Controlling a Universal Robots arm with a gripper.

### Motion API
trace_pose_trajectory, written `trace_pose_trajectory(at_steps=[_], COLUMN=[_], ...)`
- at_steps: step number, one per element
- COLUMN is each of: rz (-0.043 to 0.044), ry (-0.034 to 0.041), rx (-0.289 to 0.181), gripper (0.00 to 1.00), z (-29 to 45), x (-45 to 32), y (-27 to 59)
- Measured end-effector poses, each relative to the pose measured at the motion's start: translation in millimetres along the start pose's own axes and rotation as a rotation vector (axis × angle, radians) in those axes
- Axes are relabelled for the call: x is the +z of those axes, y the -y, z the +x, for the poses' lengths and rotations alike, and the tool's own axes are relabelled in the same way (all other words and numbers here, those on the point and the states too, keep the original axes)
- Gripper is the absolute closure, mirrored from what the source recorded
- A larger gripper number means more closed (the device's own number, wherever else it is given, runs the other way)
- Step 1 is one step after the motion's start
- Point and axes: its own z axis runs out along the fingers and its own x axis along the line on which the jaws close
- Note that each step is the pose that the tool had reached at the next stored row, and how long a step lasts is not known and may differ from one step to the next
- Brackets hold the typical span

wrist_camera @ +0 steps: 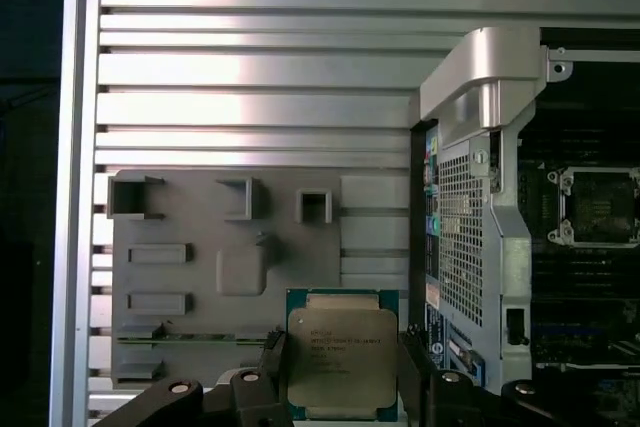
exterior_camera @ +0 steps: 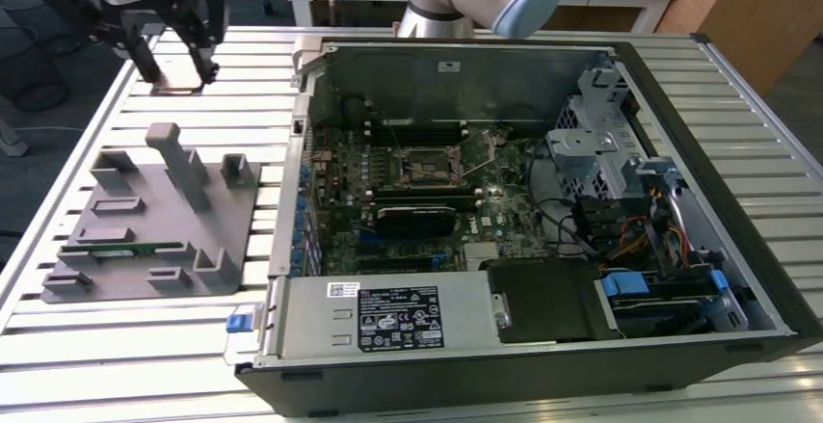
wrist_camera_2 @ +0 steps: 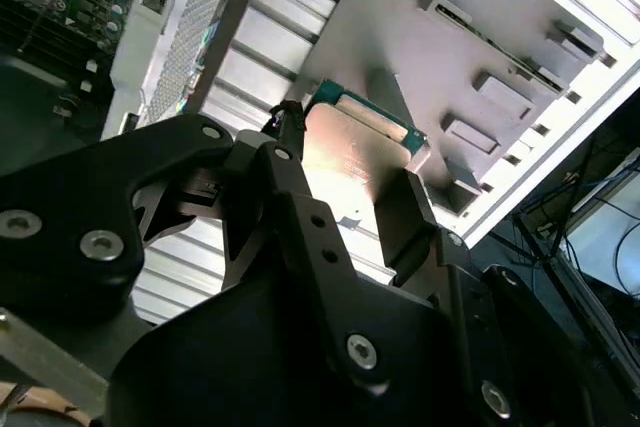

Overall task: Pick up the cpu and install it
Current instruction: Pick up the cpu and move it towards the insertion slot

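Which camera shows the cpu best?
The first wrist view: the cpu shows its silver top squarely, in the gripper. The second wrist view sees it slanted, in glare; the exterior view, a thin edge.
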Motion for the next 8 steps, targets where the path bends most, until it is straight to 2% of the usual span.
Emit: trace_pose_trajectory(at_steps=[8], rz=[0.0001], ry=[-0.0001], rx=[0.0], gripper=[0.47], z=[-36.3], x=[0.4], y=[-0.3])
